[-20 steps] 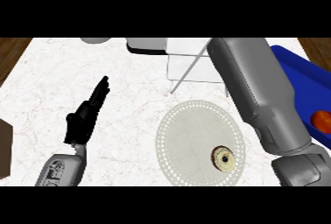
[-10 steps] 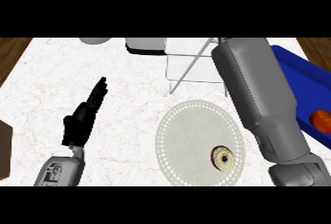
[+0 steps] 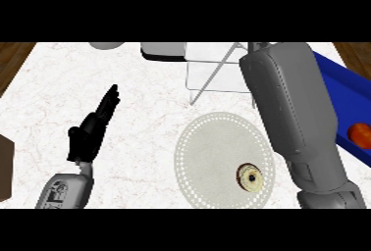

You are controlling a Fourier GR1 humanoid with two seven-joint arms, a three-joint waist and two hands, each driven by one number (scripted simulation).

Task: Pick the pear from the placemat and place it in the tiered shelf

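Note:
A round pale placemat [image 3: 214,152] lies right of the counter's middle. On it rests a small round item with a dark ring [image 3: 251,177]; no pear shows anywhere. The tiered shelf [image 3: 211,73], a thin wire frame with a pale panel, stands at the back. My right forearm [image 3: 290,112] runs from the lower right up past the shelf's right side, and its hand is cut off by the view's top edge. My left hand [image 3: 91,128] is open at the left with straight fingers pointing away, holding nothing.
A blue tray [image 3: 340,93] lies along the right edge with an orange-red thing [image 3: 361,133] in it. A grey box [image 3: 163,50] and a grey bowl [image 3: 107,45] sit at the back. A brown block [image 3: 6,166] shows at the left edge.
My right forearm has shifted slightly, standing a bit steeper and drawn back a little toward the front. The left hand has stayed still.

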